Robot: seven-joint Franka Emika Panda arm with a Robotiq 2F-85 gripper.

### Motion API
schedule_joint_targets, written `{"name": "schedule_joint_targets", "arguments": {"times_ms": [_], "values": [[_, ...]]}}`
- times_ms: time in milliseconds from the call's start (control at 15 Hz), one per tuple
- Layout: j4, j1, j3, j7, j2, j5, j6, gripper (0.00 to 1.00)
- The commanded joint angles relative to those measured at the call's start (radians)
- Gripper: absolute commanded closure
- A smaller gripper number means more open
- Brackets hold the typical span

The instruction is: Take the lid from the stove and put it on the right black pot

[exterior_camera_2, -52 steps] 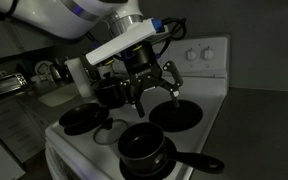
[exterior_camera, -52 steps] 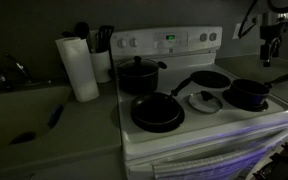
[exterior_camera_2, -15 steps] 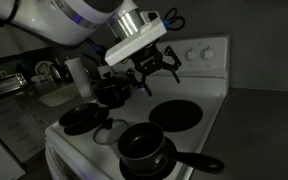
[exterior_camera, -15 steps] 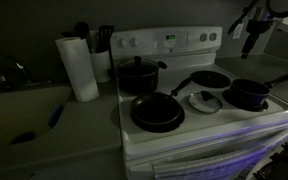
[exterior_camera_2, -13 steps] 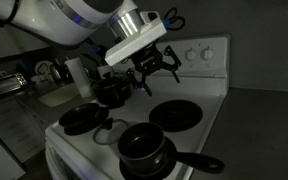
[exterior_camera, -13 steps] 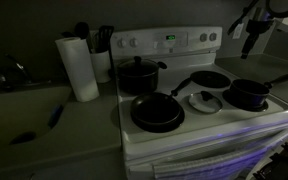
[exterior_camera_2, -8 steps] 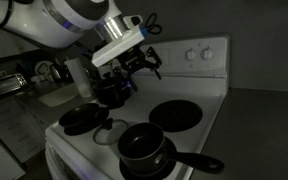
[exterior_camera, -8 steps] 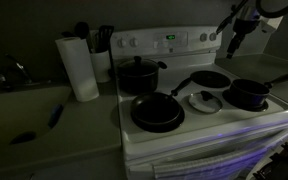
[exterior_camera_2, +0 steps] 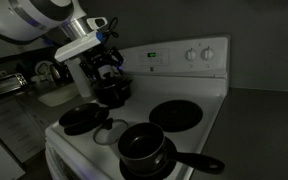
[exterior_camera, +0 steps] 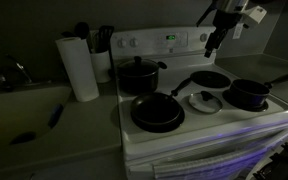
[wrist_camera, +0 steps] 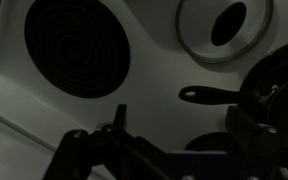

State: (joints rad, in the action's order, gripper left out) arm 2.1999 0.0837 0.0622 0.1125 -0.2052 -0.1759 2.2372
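Observation:
The small pale lid (exterior_camera: pixel 205 101) lies flat on the white stove (exterior_camera: pixel 199 135), between the front frying pan and the right black pot (exterior_camera: pixel 249 94). This low saucepan, with its long handle, also shows in an exterior view (exterior_camera_2: pixel 144 148). My gripper (exterior_camera: pixel 216 42) hangs high over the back of the stove, near the control panel, apart from the lid and the pot. In an exterior view (exterior_camera_2: pixel 106 68) it appears above the larger pot. In the wrist view the gripper (wrist_camera: pixel 182 125) is open and empty, and the lid (wrist_camera: pixel 224 28) shows at the top right.
A larger black pot with side handles (exterior_camera: pixel 139 76) stands at the back left. A flat black frying pan sits at the front left (exterior_camera: pixel 157 112), and the back right (exterior_camera: pixel 210 79) burner is bare. A paper towel roll (exterior_camera: pixel 81 68) and a utensil holder stand on the counter beside the stove.
The arm has swung leftwards across the stove, from the right side to above its back. The gripper stays open and empty. Lid and pots have not moved.

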Motion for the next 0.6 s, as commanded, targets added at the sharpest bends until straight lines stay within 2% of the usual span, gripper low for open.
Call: {"name": "schedule_joint_targets", "arguments": {"times_ms": [0, 67, 133, 333, 400, 533], "values": [[-0.001, -0.006, 0.002, 0.001, 0.001, 0.001, -0.002, 0.00], [-0.001, -0.007, 0.001, 0.001, 0.001, 0.001, -0.002, 0.00], [0.005, -0.003, 0.014, -0.053, -0.009, 0.008, -0.024, 0.00], [0.000, 0.037, 0.096, -0.268, -0.046, 0.027, -0.135, 0.00], [0.021, -0.033, -0.007, -0.131, 0.071, 0.027, -0.011, 0.00], [0.040, -0.035, -0.014, -0.126, 0.080, 0.029, -0.029, 0.00]]}}
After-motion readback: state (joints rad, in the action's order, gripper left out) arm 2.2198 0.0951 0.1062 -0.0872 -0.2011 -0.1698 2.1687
